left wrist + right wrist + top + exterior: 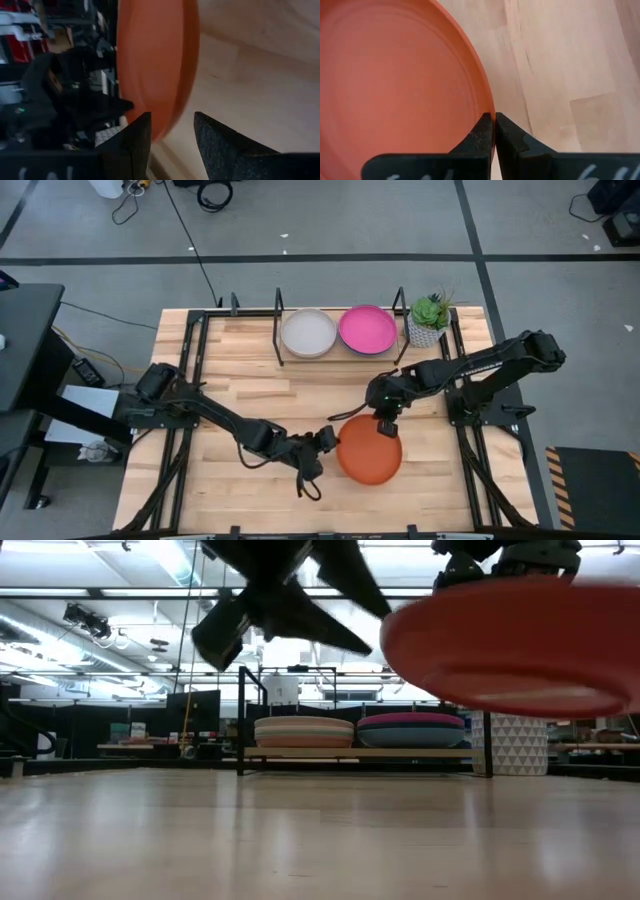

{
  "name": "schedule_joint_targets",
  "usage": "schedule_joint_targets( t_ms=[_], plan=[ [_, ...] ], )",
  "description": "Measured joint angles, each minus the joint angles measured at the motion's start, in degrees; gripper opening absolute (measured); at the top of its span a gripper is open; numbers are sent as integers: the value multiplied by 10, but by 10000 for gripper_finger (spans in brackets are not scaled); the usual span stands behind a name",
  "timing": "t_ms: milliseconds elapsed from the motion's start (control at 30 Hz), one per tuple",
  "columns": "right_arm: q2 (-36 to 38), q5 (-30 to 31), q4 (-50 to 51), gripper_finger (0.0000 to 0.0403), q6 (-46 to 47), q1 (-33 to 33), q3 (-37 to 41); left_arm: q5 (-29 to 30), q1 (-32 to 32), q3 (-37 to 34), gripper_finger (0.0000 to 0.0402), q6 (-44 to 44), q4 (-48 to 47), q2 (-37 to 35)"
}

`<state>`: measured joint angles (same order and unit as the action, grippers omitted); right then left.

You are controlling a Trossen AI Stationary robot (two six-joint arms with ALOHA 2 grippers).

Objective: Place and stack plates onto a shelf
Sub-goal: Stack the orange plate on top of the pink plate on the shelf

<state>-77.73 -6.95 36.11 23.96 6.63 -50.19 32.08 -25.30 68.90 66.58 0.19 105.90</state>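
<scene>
The orange plate [370,452] hangs in the air over the table's near middle and shows large in the low view [515,645]. My right gripper [386,423] is shut on its far rim. My left gripper [326,440] is open at the plate's left edge, its fingers [131,142] on either side of the rim [162,127]; whether they touch it does not show. On the shelf [340,358] at the far edge stand two plate stacks, one topped by cream [308,332], one by magenta [367,328]. My right gripper pinches the orange plate's rim [490,111] between its two fingers, one inside the rim and one outside. The fingers come from above, pointing down, at the plate's far edge. The plate is lifted clear of the table and hangs about level [515,645].
A potted plant [429,318] in a white patterned pot [517,745] stands just right of the shelf. A bigger black frame with long rails [190,350] borders the table. Bare wooden tabletop [250,385] lies between the plates and the shelf.
</scene>
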Motion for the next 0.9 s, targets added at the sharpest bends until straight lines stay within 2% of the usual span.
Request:
schedule_joint_targets(
  t_ms=[300,467,733,900],
  plan=[
    [0,-12,-23,14,-23,-10,0,-29,12,0,157,65,32,10],
    [0,-34,-44,14,-38,-15,0,-36,24,0,157,62,32,10],
    [0,-37,-64,14,-42,-23,0,-53,32,0,157,58,32,10],
    [0,-37,-80,20,-42,-23,0,-54,24,0,133,30,29,10]
  ],
)
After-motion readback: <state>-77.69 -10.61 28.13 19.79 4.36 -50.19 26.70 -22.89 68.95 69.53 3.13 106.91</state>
